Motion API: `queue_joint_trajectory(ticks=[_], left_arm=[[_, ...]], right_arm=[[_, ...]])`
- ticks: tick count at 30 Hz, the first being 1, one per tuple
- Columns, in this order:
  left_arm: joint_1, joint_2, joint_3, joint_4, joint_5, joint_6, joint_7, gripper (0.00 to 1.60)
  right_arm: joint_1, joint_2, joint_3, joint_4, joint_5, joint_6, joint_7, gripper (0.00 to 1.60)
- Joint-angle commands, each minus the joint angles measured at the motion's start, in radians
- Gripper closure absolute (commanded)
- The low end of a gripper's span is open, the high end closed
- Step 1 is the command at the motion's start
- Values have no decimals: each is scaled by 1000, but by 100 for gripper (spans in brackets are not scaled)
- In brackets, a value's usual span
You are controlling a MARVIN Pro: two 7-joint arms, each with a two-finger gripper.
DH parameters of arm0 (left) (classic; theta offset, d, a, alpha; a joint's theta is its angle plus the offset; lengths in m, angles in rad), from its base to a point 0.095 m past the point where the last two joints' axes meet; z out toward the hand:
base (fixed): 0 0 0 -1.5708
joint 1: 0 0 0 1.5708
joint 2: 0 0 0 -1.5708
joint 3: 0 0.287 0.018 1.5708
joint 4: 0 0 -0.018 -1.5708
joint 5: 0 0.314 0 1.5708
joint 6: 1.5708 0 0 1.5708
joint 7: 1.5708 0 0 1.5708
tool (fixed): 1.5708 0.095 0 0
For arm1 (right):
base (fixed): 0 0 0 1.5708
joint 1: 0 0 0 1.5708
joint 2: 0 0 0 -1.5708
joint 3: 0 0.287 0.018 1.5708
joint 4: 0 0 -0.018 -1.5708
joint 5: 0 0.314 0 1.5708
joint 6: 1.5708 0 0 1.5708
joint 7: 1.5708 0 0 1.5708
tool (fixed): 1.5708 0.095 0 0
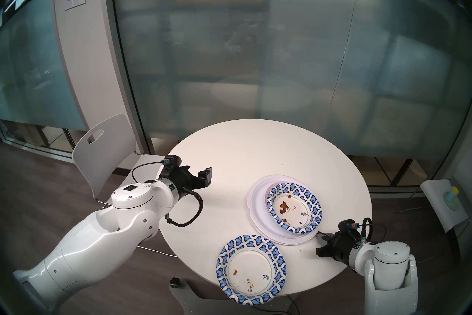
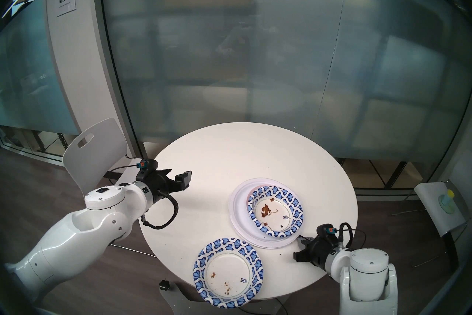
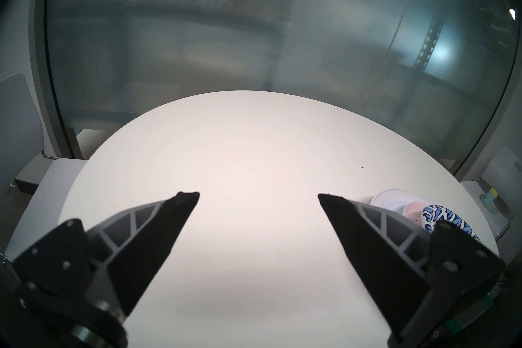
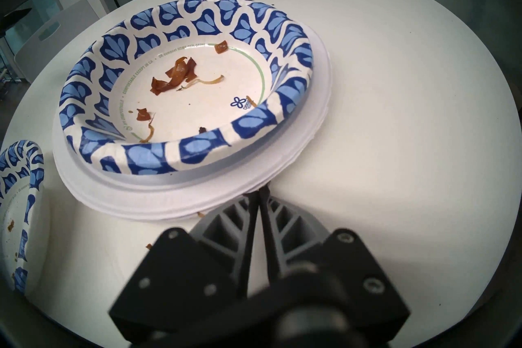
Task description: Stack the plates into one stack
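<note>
The stack lies on the right half of the round white table: wide white plates at the base, a pink plate just showing, and a blue-patterned bowl with brown food scraps on top. A second blue-patterned plate lies alone at the front edge and overhangs it. My right gripper is shut, its tips tucked at the near rim of the lowest white plates. My left gripper is open and empty over the table's left side, far from the plates.
A white chair stands left of the table, behind my left arm. A frosted glass wall runs behind the table. Crumbs lie by the stack. A white chair with a yellow-capped object on its seat is off to the right.
</note>
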Motion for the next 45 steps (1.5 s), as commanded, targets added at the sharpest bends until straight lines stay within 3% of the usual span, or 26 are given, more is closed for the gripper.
queue_joint_trajectory(ticks=[1, 10, 15, 22, 28, 40, 41, 42, 45], left_arm=[[15, 35, -51, -22, -13, -20, -11, 0], [44, 51, -75, -23, -29, -40, -33, 0], [68, 62, -85, -19, -35, -56, -48, 0], [83, 68, -84, -18, -36, -64, -59, 0], [80, 68, -84, -19, -41, -62, -65, 0], [76, 62, -67, -33, -39, -60, -75, 0], [76, 62, -66, -33, -38, -60, -75, 0], [74, 63, -61, -34, -33, -59, -81, 0], [74, 63, -61, -34, -33, -59, -81, 0]], right_arm=[[63, -9, -21, 1, 12, -17, -6, 106], [83, -20, -61, 28, 9, -24, -14, 105], [51, -20, -61, -6, -3, -16, -26, 104], [-46, -25, -38, -106, -5, 3, -22, 102], [-128, -66, -29, -175, 49, -1, 43, 102], [-281, -129, -118, -327, 27, 0, 112, 103], [-299, -131, -128, -337, 23, -6, 110, 103], [-365, -133, -161, -347, 4, -38, 99, 103], [-365, -133, -161, -347, 4, -38, 99, 103]])
